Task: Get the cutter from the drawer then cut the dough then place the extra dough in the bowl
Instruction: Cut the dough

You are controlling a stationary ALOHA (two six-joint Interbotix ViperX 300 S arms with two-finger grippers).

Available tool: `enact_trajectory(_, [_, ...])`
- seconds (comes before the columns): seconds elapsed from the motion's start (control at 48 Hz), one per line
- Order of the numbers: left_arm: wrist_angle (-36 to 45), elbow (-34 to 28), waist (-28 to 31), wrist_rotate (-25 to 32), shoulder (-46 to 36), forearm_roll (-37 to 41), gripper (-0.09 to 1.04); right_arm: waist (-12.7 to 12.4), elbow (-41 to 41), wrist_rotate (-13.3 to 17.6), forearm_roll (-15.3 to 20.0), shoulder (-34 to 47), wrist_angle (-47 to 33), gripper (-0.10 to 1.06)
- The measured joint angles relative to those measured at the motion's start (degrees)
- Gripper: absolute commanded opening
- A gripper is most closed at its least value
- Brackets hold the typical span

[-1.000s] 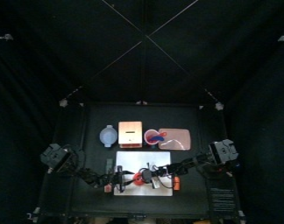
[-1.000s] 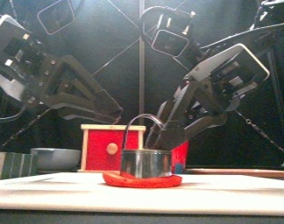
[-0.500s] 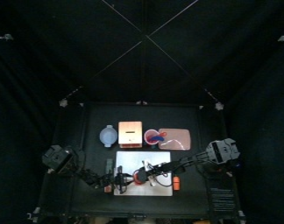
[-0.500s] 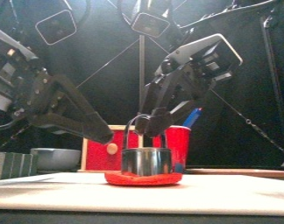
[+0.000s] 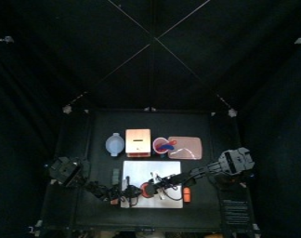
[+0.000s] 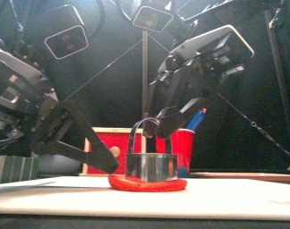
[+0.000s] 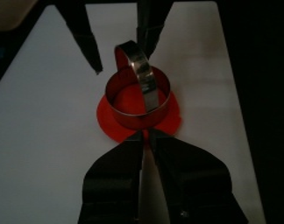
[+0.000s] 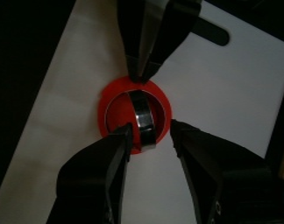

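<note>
The right gripper (image 8: 147, 131) had its fingers (image 8: 103, 166) narrowly apart astride the cutter (image 8: 142, 118) handle, while both wrist views showed the left gripper (image 7: 145, 140) pinched closed at the dough (image 7: 110, 127) edge.

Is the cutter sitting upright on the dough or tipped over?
Upright: the cutter stands level on the red dough, its flat metal handle arching overhead.

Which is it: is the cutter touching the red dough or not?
Touching. The front view shows the cutter standing sunk in the dough, red rim hugging its base with no gap.
</note>
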Motion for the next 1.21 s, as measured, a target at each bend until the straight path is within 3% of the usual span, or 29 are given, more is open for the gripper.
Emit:
enact_trajectory(0.5, [3.6, 0.0, 2.0, -0.4, -0.1, -0.2, 0.59, 0.7, -1.8, -0.5, -0.8, 1.0, 1.5, 0.74])
enact_trajectory(0.833, [3.6, 0.3, 2.1, -0.4, -0.1, -1.1, 0.59, 0.8, -2.9, -0.5, -0.8, 1.7, 2.1, 0.53])
enact_trajectory(1.208, [3.7, 0.4, 2.1, -0.4, -0.1, -1.2, 0.59, 1.0, -4.4, -0.4, -1.1, 2.0, 4.9, 0.52])
